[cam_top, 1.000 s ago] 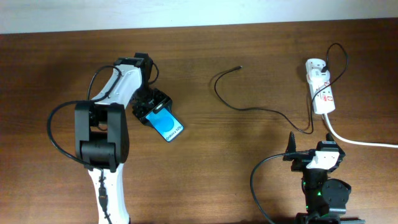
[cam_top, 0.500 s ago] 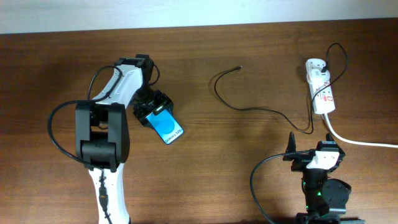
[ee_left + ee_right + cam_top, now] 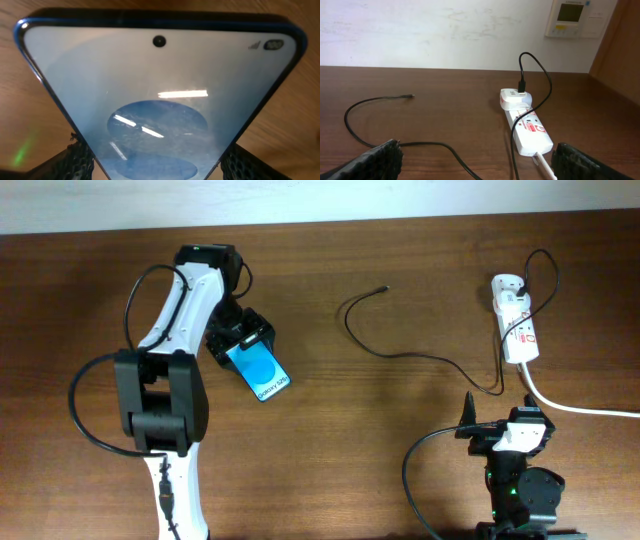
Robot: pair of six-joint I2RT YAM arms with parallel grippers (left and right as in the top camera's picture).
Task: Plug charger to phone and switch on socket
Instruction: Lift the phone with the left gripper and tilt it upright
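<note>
Blue-screened phone [image 3: 259,370] sits pinched in your left gripper [image 3: 236,346]; carry it level toward the charger [image 3: 372,293] tip. Right gripper [image 3: 475,161] spread, idle.

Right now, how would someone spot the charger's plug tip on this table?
Start at the white socket near the table's right edge. The charger, a thin black cable, runs left from it and curls up to a free plug tip lying alone on bare wood.

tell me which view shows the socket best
The right wrist view: the socket sits close and unobstructed, with its red markings, its thick white cord and the charger plugged into it. The overhead view shows it small near the right edge. The left wrist view misses it.
</note>
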